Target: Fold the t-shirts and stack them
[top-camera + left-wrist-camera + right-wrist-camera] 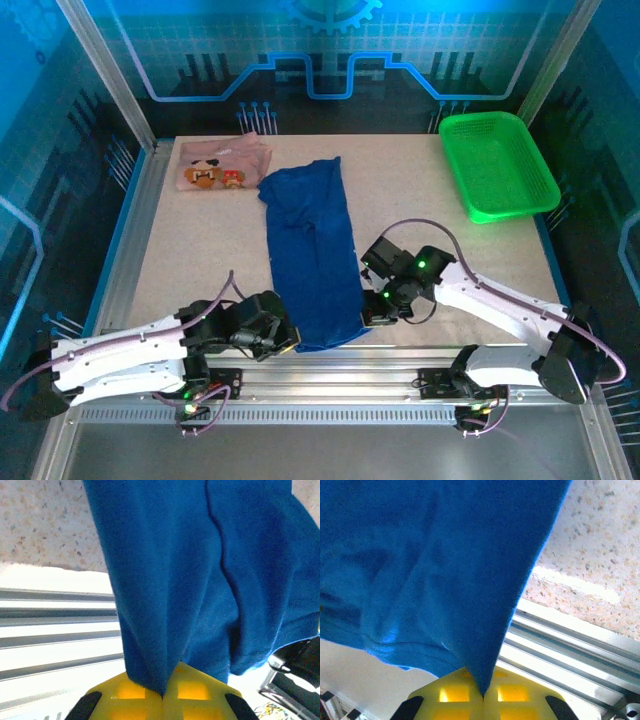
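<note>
Blue shirt (pixel 312 250) lies in a long strip, left gripper (pixel 163 696) and right gripper (pixel 483 695) each clamped tight on a near corner; pink shirt (pixel 225 165) sits far-left.

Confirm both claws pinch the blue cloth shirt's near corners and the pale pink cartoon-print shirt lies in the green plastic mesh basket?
No: top external view shows the pale pink cartoon-print shirt on the table, outside the green plastic mesh basket.

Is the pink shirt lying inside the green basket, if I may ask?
No, the pink shirt lies on the table at far left, apart from the green basket.
</note>
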Robot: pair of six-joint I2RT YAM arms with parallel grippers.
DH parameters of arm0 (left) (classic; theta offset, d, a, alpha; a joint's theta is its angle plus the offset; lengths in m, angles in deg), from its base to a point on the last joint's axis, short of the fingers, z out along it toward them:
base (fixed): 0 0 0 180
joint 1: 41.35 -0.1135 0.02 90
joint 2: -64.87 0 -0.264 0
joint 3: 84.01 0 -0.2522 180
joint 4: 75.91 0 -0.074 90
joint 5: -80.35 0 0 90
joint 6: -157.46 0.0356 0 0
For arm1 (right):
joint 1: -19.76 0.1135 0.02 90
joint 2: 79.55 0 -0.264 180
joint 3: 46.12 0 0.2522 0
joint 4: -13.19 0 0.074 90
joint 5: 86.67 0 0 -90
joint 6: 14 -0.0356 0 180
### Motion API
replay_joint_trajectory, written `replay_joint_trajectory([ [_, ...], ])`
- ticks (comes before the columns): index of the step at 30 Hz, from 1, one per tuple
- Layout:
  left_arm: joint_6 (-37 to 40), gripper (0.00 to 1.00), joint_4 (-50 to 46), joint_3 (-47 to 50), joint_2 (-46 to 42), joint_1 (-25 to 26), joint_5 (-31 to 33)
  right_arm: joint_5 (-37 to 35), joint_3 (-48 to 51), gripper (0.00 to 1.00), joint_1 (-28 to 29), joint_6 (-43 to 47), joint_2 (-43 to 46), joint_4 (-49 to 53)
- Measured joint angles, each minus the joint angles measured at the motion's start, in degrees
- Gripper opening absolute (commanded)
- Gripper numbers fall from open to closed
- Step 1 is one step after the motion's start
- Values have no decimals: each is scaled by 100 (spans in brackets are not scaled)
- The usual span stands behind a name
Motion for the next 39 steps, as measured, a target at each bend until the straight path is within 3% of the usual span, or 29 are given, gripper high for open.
replay_joint_trajectory([
  [6, 247, 4, -107, -293, 17, -800, -94, -2, -787, 0, -310, 393, -697, 39],
  [13, 962, 5, -120, -573, 184, -2343, -546, 0, -1803, 0, -850, 951, -1714, 42],
  [21, 1947, 4, 4, -1093, 1443, -3698, -1204, 70, -3021, 0, -1458, 1563, -3093, 94],
  [30, 2734, 3, 219, -1910, 2494, -4507, -1558, 157, -4035, 0, -1836, 1908, -4138, 229],
  [39, 3171, 2, 382, -2428, 3418, -4955, -1812, 177, -5211, 0, -2094, 2081, -4951, 428],
])
